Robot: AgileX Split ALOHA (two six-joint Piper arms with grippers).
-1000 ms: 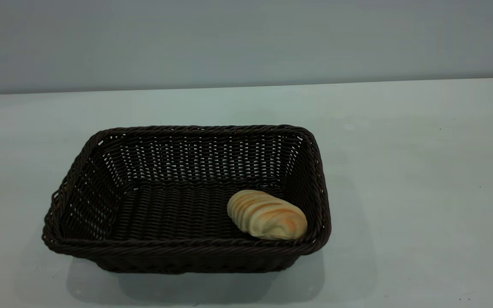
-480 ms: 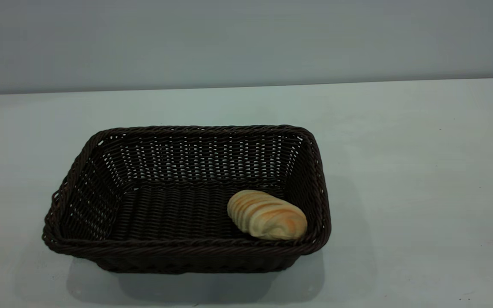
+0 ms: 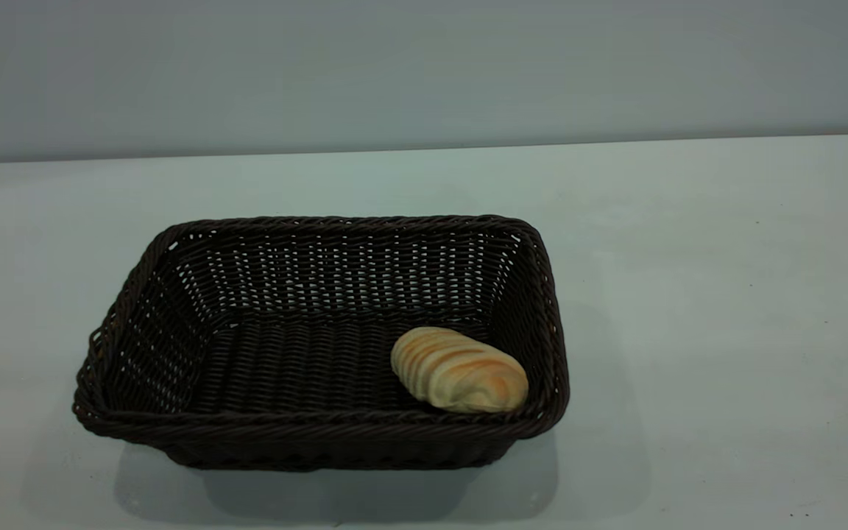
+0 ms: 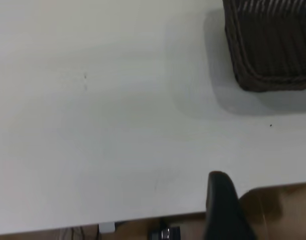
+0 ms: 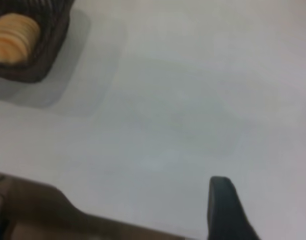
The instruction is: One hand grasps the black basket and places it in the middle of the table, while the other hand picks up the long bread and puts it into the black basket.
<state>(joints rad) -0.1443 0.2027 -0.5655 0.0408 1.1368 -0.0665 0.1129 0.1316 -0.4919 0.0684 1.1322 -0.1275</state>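
The black basket (image 3: 336, 274) stands on the white table (image 3: 711, 309), a little left of the middle in the exterior view. The long bread (image 3: 459, 369) lies inside it, in the near right corner, on the basket floor. Neither arm shows in the exterior view. My left gripper (image 4: 265, 187) hangs over the table's edge, open and empty, with one finger (image 4: 220, 205) showing; a basket corner (image 4: 273, 50) lies far off. My right gripper (image 5: 265, 195) is open and empty over bare table, far from the basket corner (image 5: 30, 75) and the bread (image 5: 12, 44).
A plain grey wall rises behind the table. The table's edge and brown floor show beside the left gripper (image 4: 283, 210) and in the right wrist view (image 5: 27, 210). A few tiny dark specks dot the tabletop.
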